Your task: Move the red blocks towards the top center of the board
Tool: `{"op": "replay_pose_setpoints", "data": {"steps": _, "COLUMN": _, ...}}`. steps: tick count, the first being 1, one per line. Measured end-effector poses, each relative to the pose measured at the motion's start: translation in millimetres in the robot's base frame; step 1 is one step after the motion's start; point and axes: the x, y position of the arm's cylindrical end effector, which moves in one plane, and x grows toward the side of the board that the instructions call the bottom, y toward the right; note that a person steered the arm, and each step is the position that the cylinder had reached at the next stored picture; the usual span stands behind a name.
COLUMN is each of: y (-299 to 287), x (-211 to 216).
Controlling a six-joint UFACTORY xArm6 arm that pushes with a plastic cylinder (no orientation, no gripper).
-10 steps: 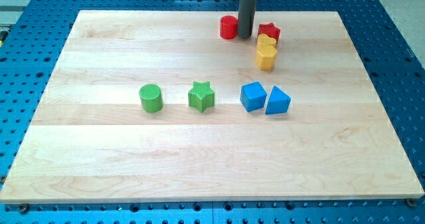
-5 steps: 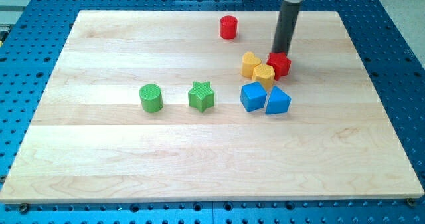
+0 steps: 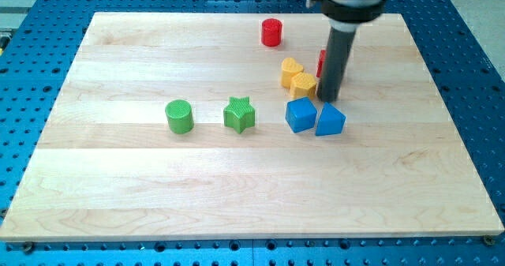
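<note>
A red cylinder (image 3: 271,31) stands near the board's top centre. A second red block (image 3: 322,61) shows only as a sliver at the rod's left edge; the rod hides the rest of it. My tip (image 3: 328,99) rests on the board just below that red block, right of the two yellow blocks and just above the blue triangular block (image 3: 330,120).
Two yellow blocks (image 3: 292,69) (image 3: 303,84) sit touching, left of the rod. A blue cube (image 3: 301,114) lies beside the blue triangular block. A green star (image 3: 239,114) and a green cylinder (image 3: 180,116) lie at mid-board left. The wooden board (image 3: 158,195) lies on a blue perforated table.
My tip has moved down the view, from above the red block to below it. The red block and the two yellow blocks have shifted slightly up and left.
</note>
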Motion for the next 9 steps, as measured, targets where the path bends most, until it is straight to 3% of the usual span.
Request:
{"op": "replay_pose_setpoints", "data": {"steps": 1, "y": 8, "x": -24}}
{"op": "replay_pose_setpoints", "data": {"steps": 2, "y": 0, "x": -83}}
{"op": "replay_pose_setpoints", "data": {"steps": 3, "y": -18, "x": -95}}
{"op": "replay_pose_setpoints", "data": {"steps": 4, "y": -1, "x": -61}}
{"op": "replay_pose_setpoints", "data": {"steps": 5, "y": 39, "x": -78}}
{"op": "replay_pose_setpoints", "data": {"steps": 6, "y": 25, "x": -118}}
{"op": "replay_pose_setpoints", "data": {"steps": 8, "y": -34, "x": -126}}
{"op": "replay_pose_setpoints", "data": {"steps": 9, "y": -20, "x": -92}}
